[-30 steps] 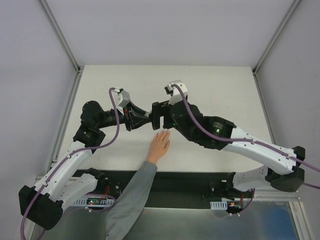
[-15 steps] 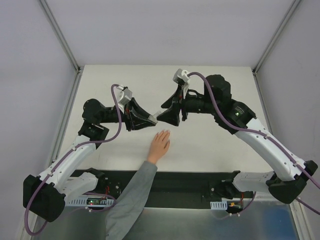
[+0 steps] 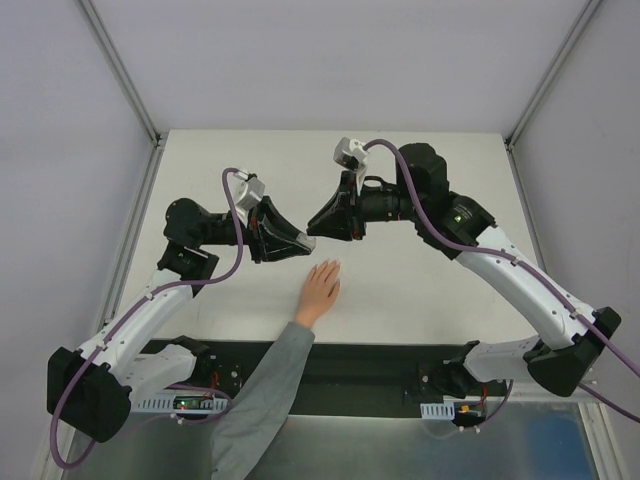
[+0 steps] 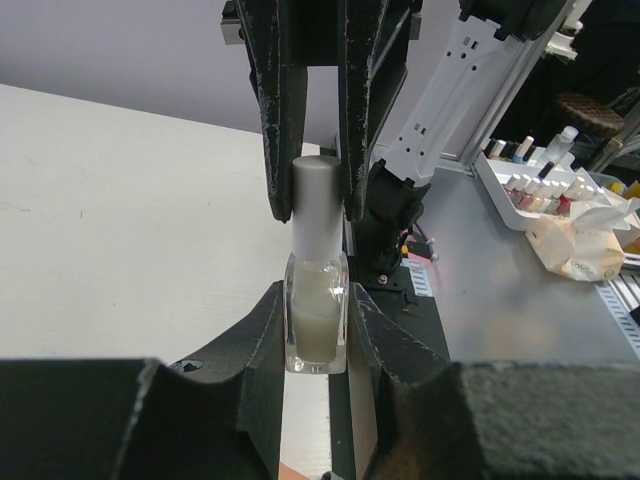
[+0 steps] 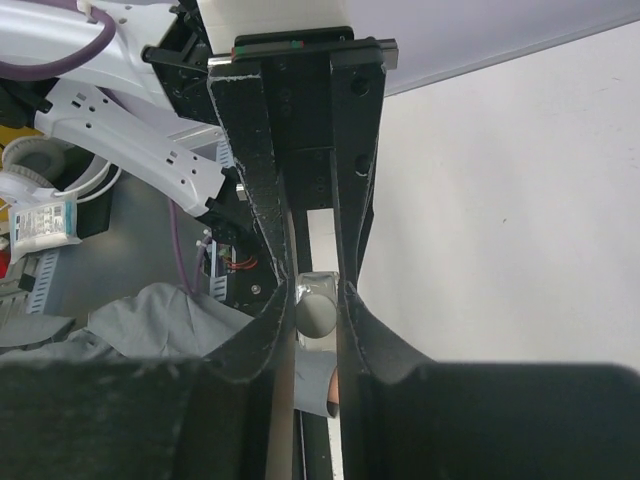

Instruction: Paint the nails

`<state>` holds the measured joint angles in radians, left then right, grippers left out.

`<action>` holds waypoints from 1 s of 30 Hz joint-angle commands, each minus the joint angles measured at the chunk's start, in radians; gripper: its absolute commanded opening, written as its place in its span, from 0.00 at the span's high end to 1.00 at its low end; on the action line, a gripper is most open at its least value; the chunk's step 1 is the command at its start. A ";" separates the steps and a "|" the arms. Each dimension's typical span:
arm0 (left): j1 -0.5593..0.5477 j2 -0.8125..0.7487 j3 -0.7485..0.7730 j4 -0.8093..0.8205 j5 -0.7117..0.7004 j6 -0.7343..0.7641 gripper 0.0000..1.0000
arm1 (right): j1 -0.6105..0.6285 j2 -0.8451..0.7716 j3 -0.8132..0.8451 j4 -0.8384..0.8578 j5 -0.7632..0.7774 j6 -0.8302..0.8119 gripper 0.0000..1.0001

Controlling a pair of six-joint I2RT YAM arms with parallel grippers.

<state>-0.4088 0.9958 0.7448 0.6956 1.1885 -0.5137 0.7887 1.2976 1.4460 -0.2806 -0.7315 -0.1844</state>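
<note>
Both arms meet over the middle of the table [image 3: 420,170] at a small whitish bottle [image 4: 317,325]. The left gripper [image 3: 300,243] is clamped on the bottle's glass body. The right gripper [image 3: 314,228] is closed on its grey cap [image 4: 316,200] from the opposite end. The cap looks seated on the bottle, no gap visible, so I'd call this the uncapping step, with no painting begun. The bottle's long axis runs roughly left to right across the table, cap end toward the right arm. A hand [image 3: 320,290] in a grey sleeve [image 3: 270,385] lies flat just on the near side of the bottle, toward the arm bases. Its fingers point away from the bases, up at the bottle. The nails [image 3: 328,265] are at the fingertips, so they're the part of the hand closest to the bottle, well below it and not touching. They're too small to tell whether they carry any polish. Both grippers sit about equally close to the nails. The right one holds the cap, which likely carries the brush, so it's probably the one to swing toward the bases and down. That's a long move down, and the fingers' long axis runs roughly crosswise to the bottle's.
</note>
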 commanded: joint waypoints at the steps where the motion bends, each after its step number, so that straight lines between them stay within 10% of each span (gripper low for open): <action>1: 0.002 -0.006 0.014 0.078 0.020 -0.005 1.00 | -0.002 0.029 0.047 0.017 -0.066 0.000 0.90; 13: 0.004 -0.025 0.022 -0.013 -0.062 0.075 1.00 | -0.002 0.037 0.048 -0.038 0.026 0.046 1.00; 16: 0.005 -0.058 0.030 -0.145 -0.162 0.185 1.00 | 0.049 0.029 0.054 -0.064 0.203 0.134 1.00; 20: 0.005 -0.079 0.041 -0.266 -0.256 0.274 1.00 | 0.272 0.038 0.128 -0.263 1.014 0.378 0.99; 23: 0.008 -0.086 0.041 -0.277 -0.277 0.285 1.00 | 0.415 0.026 0.079 -0.253 1.304 0.566 1.00; 30: 0.007 -0.100 0.034 -0.280 -0.268 0.287 1.00 | 0.463 0.068 0.159 -0.289 1.380 0.588 1.00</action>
<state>-0.4057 0.9150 0.7437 0.3649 0.9890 -0.2592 1.2201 1.3693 1.5757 -0.5186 0.5106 0.3237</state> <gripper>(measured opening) 0.234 0.197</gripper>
